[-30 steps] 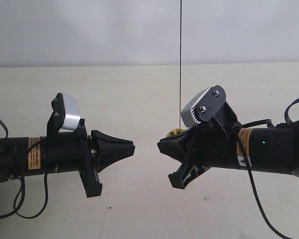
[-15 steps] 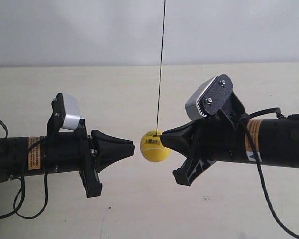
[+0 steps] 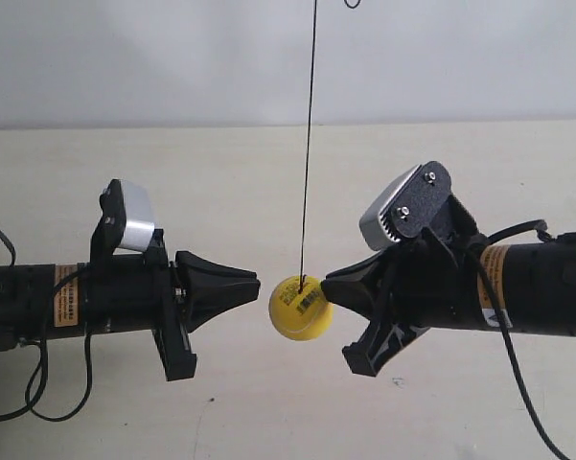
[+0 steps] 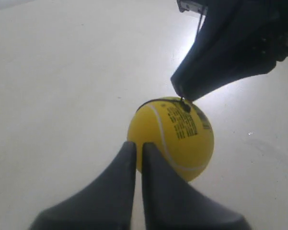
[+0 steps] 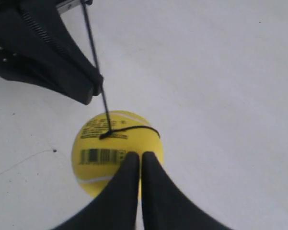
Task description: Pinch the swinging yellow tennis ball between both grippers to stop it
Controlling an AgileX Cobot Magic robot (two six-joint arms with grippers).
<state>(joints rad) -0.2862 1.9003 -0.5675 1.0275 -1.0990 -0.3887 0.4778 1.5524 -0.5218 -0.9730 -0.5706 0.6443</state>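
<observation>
Mid-frame, the yellow tennis ball (image 3: 300, 307) hangs between both clenched hands, touching the exterior view's right hand (image 3: 328, 287), just off the exterior view's left hand (image 3: 257, 285).

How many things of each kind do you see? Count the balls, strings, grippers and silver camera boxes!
Yellow tennis ball: 1
Dark string: 1
Grippers: 2, the left gripper and the right gripper
Silver camera blocks: 2
Total: 6
</observation>
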